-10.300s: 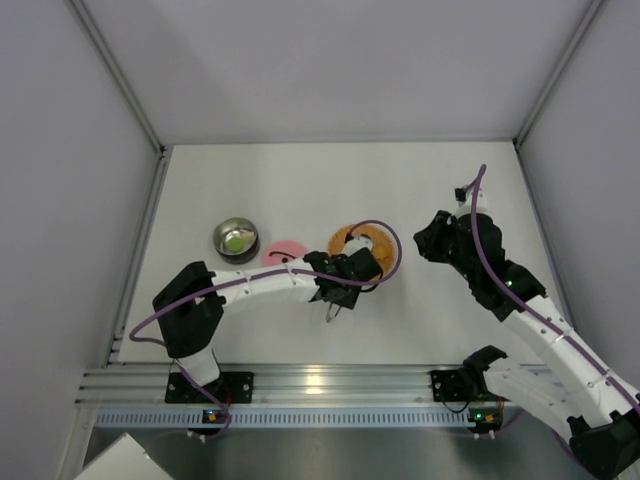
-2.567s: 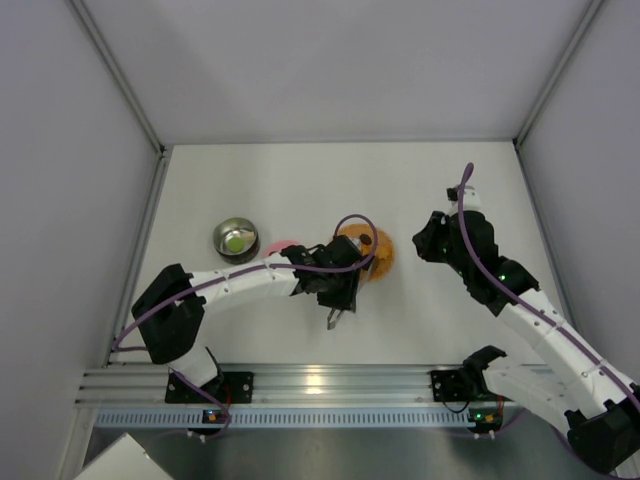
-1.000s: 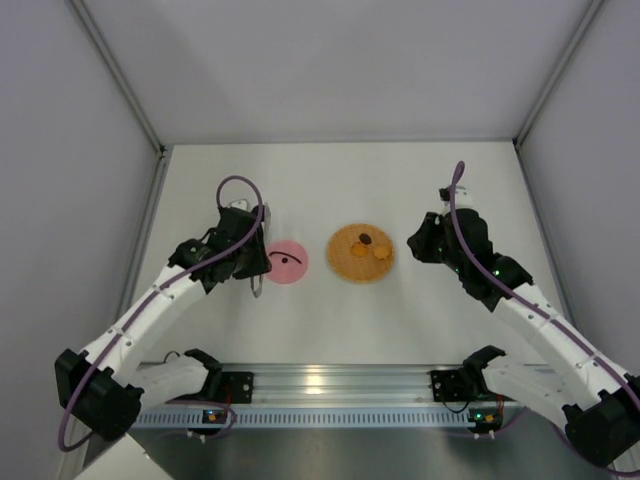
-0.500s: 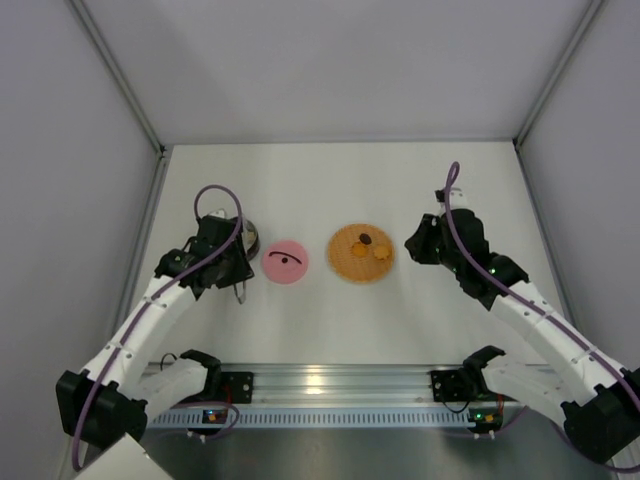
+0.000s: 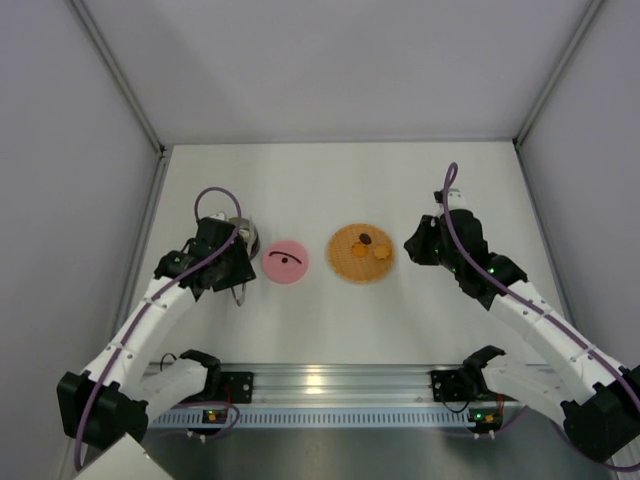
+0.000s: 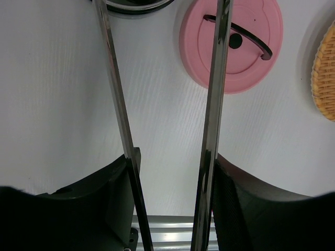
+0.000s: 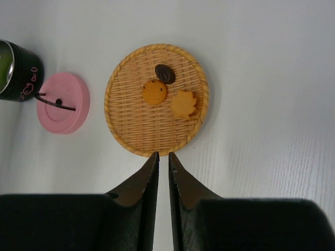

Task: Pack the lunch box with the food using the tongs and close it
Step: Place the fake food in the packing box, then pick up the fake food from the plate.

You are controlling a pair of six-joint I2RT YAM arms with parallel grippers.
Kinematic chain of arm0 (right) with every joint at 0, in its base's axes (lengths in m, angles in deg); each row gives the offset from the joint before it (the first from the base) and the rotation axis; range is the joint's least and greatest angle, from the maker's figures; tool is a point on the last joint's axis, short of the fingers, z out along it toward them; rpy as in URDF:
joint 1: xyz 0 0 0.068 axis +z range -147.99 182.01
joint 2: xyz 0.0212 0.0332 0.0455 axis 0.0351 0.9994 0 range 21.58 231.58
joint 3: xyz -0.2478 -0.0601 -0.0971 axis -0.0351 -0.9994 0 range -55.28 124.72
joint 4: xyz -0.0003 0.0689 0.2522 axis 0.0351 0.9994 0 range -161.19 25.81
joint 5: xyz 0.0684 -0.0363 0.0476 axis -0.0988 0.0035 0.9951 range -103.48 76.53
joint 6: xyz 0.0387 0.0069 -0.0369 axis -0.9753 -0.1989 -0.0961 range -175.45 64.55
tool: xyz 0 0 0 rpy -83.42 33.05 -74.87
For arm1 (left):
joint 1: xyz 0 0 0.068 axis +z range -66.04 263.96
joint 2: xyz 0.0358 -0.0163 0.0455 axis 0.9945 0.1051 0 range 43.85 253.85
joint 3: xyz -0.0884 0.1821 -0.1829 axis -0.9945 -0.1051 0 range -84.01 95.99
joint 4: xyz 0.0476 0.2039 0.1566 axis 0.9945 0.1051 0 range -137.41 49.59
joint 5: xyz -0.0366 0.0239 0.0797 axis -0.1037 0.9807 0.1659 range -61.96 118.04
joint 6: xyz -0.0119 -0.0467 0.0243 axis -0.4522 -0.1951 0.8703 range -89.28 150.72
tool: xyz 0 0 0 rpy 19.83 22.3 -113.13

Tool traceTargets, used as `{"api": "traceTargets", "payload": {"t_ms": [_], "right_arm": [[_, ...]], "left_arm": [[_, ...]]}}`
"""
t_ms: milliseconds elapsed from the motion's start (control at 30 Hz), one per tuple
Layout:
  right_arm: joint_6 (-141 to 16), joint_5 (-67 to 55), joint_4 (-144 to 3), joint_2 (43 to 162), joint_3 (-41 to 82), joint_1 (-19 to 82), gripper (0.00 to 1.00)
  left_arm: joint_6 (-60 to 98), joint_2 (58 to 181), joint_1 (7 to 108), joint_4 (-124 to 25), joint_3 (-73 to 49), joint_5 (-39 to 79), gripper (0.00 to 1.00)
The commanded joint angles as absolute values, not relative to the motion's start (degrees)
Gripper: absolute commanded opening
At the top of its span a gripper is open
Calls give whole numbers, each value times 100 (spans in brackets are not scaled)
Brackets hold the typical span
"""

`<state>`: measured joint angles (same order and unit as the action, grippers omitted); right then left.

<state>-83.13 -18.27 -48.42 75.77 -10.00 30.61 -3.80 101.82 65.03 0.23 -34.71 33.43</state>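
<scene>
tongs [image 6: 214,104] now at the steel tin [image 7: 21,72], carried over from the orange plate [image 7: 131,125], left gripper [image 6: 170,157] clamped on them, one arm crossing pink lid [image 5: 285,262], right gripper [image 7: 163,156] fingers together, hovering beside the plate's food [image 7: 155,92]

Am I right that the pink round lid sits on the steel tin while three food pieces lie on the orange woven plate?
No: the right wrist view shows the pink round lid lying on the table beside the steel tin; three food pieces lie on the orange woven plate.
</scene>
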Motion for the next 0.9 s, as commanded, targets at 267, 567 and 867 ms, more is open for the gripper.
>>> {"api": "traceTargets", "payload": {"t_ms": [267,567,867], "right_arm": [[-8357,-1796,-5159,7528,-949,3093,12],[-8410,-1761,-5167,7581,-896,3093,12],[-8348,-1866,-4957,7572,-729,3093,12]], "left_arm": [[-101,10167,6516,-13,-2856,2840,55],[-311,10912,4936,120,-1784,3304,54],[-610,12416,3326,-434,-1212,3587,60]]}}
